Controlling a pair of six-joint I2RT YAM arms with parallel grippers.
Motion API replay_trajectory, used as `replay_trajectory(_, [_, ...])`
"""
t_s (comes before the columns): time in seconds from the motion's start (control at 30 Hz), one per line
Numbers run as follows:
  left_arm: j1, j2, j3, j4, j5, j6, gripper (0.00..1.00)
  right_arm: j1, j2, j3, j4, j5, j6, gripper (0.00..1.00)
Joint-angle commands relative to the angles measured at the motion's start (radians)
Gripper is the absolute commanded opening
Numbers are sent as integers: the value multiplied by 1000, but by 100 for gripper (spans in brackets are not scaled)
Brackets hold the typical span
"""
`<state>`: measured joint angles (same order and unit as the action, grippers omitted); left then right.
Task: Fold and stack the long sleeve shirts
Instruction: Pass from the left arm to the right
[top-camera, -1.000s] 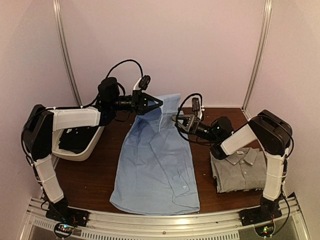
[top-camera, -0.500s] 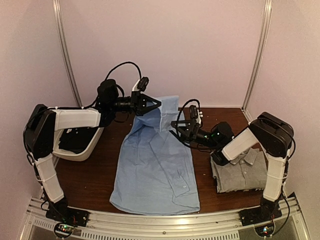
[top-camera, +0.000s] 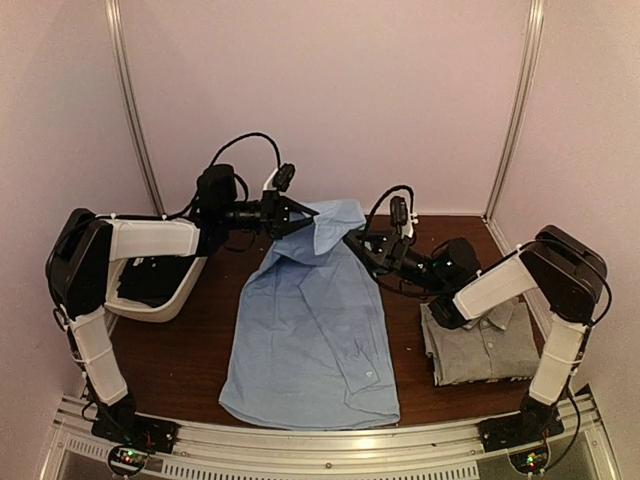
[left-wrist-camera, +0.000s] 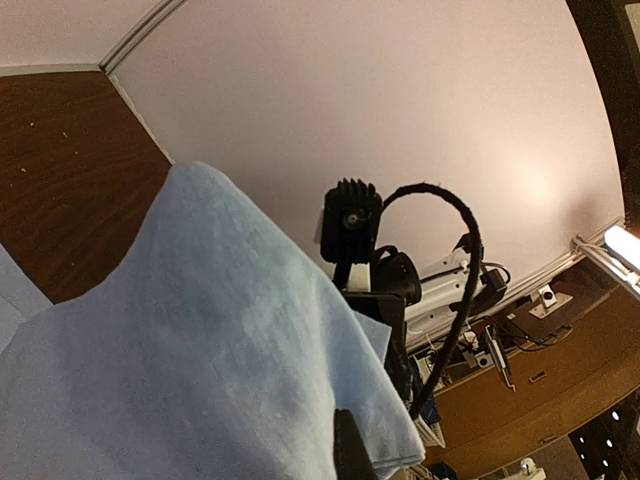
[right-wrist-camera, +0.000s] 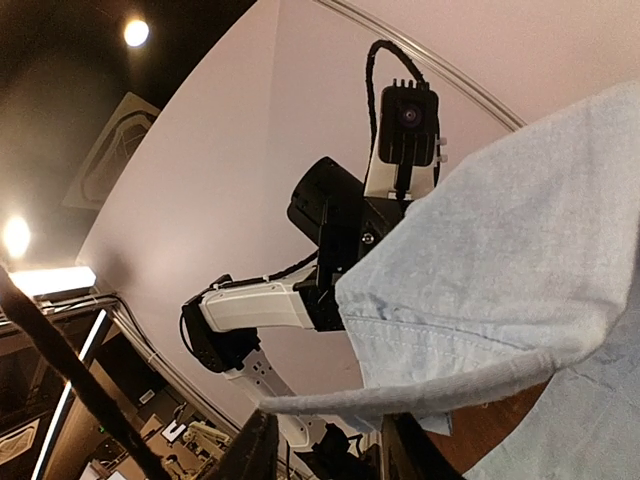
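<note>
Shows, nearest on the right of the table (top-camera: 190, 350), the grey shirt (top-camera: 485, 345), folded and parked, apparently as the base for the stack. Shows beside it the light blue shirt (top-camera: 310, 340), spread flat from the near edge toward the back wall, with the far end raised off the wood. Farther back: right pincer (top-camera: 352, 240) at the raised right corner, jaws partly apart with the cloth edge between them, grip impossible to confirm. Farthest: left pincer (top-camera: 303, 213), clamped shut on the raised left corner, probably to carry the top over toward the hem for a fold.
</note>
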<state>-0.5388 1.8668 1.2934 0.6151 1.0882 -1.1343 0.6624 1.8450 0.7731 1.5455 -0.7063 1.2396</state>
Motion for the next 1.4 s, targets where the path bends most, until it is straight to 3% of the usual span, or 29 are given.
replay_trajectory(0.0, [12,-24,-14,-24,-22,54,0,8,-34,-17,41,40,-29,34])
replay_trajectory(0.13, [12,-31,-18,-40,-24,65,0,9,-30,-27,-20,63,-38,24])
replay_trajectory(0.23, [13,-37,-20,-43,-25,68,0,8,-30,-27,-66,72,-50,24])
replay_trajectory(0.33, [12,-42,-15,-43,-25,64,0,9,-42,-35,-126,92,-77,33])
replay_trajectory(0.5, [11,-49,-12,6,-35,6,0,10,-54,-37,-183,118,-93,65])
replay_trajectory(0.63, [11,-48,-20,84,-48,-72,0,16,-51,-11,-241,133,-110,76])
replay_trajectory(0.87, [10,-42,-39,232,-58,-195,0,18,3,38,-268,159,-132,85])
replay_trajectory(1.13, [10,-34,-55,384,-55,-315,0,19,120,155,-211,174,-100,86])
replay_trajectory(1.37, [10,-36,-57,408,-50,-330,0,19,164,193,-126,191,-60,86])
